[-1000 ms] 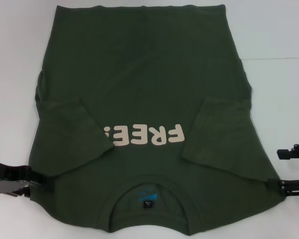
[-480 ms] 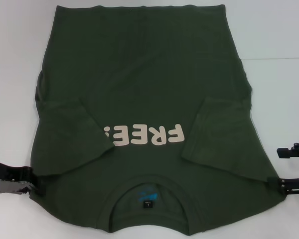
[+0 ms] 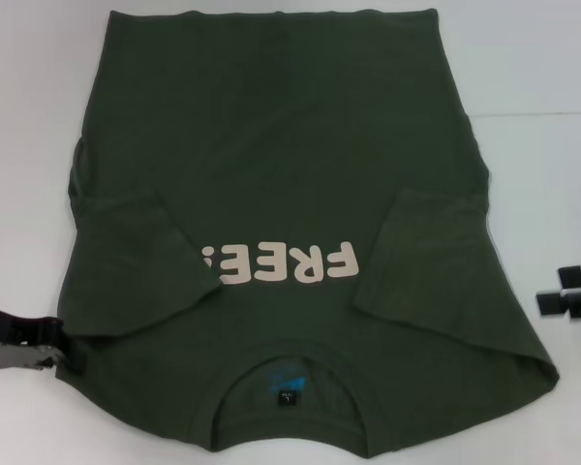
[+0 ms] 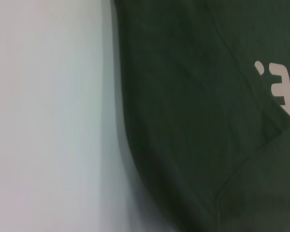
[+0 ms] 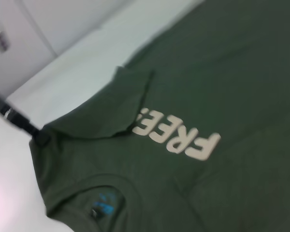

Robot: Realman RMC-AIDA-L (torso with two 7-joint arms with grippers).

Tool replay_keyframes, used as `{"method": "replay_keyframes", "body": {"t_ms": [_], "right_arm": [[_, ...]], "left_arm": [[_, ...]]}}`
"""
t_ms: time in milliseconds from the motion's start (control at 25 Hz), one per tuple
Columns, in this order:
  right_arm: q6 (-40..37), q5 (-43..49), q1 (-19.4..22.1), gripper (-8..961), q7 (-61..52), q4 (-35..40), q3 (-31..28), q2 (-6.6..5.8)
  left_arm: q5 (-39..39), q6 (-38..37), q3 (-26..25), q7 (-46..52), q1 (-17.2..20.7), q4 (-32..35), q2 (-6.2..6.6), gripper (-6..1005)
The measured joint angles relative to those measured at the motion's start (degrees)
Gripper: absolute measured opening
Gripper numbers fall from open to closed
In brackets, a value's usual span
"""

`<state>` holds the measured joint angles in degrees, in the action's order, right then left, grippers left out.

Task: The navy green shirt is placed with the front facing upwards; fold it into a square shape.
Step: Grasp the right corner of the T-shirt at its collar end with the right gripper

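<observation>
At the near left shoulder of the navy green shirt (image 3: 281, 194), our left gripper (image 3: 66, 351) is closed on the fabric's edge, while our right gripper (image 3: 573, 291) hangs just beside the right edge, clear of the cloth, its jaws open. The shirt lies flat, front up, on the white table (image 3: 542, 145), both sleeves folded inward, collar (image 3: 290, 354) nearest us. The head view and the right wrist view show our left gripper (image 5: 36, 134) at the shoulder, beside the "FREE!" lettering (image 5: 176, 137); the left wrist view gives just fabric and table.
</observation>
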<state>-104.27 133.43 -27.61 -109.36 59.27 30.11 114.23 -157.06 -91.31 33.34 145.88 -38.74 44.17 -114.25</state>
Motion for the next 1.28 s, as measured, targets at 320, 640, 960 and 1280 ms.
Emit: {"method": "replay_keyframes", "body": {"t_ms": [320, 640, 960, 1280], "right_arm": [[-6.7, 6.8, -7.7, 876, -33.3, -4.3, 1.7, -5.42], [-0.6, 19.5, -9.1, 859, -37.4, -7.0, 3.6, -5.53], [3.7, 21.7, -9.3, 833, -36.8, -12.3, 4.6, -5.72], [6.3, 21.5, -9.9, 809, -35.7, -12.9, 6.1, -4.07]], "left_arm": [[0.4, -0.4, -0.2, -0.1, -0.3, 0.1, 0.17, 31], [0.9, -0.8, -0.2, -0.4, -0.4, 0.1, 0.31, 31], [0.9, -0.9, -0.2, -0.6, -0.5, 0.1, 0.35, 32], [0.9, -0.5, -0.2, -0.6, -0.2, 0.1, 0.30, 32]]}}
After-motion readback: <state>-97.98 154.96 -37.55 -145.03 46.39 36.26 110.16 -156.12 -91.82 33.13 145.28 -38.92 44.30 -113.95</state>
